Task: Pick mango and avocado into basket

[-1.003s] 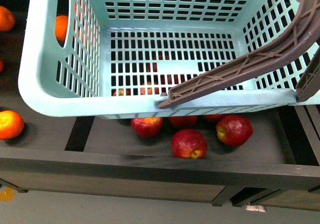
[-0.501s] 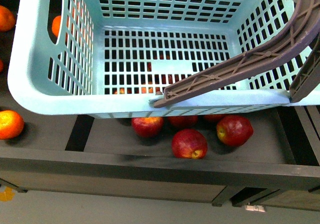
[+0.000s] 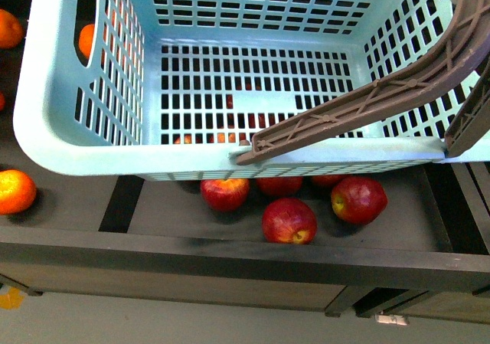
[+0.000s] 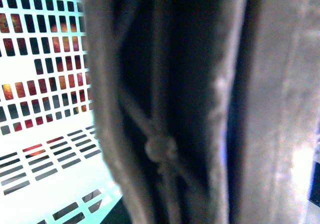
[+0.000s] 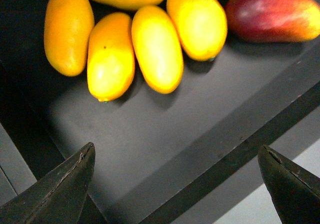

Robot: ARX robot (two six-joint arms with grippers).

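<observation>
Though neither arm shows clearly in the front view, the basket (image 3: pixel 69 141) fills most of it, pale teal with nothing inside. Its near rim covers the back of a dark shelf (image 3: pixel 230 256). The brown handle (image 3: pixel 360 106) slants from the near rim up to the right wall. Red fruits (image 3: pixel 289 220) sit in the shelf compartment just below that rim, and more show through the floor slots. Orange fruits (image 3: pixel 15 191) lie toward the shelf's left edge.

Left wrist view: blurred, the handle (image 4: pixel 165 109) very close and filling the frame, with the basket's grid wall (image 4: pixel 45 149) beside it. The left gripper can't be made out; cannot tell whether its fingers are parted or clamped.

Right wrist view: right gripper (image 5: pixel 180 184) spread wide, both dark fingertips (image 5: pixel 70 184) far apart with nothing between them. The mango (image 5: pixel 156 48) lies on the bin floor (image 5: pixel 150 129), ahead of the finger gap and clear of both tips. It is packed side by side with other yellow mangoes (image 5: pixel 107 57). A red-and-yellow mango (image 5: pixel 275 15) sits at the end of the cluster.
</observation>
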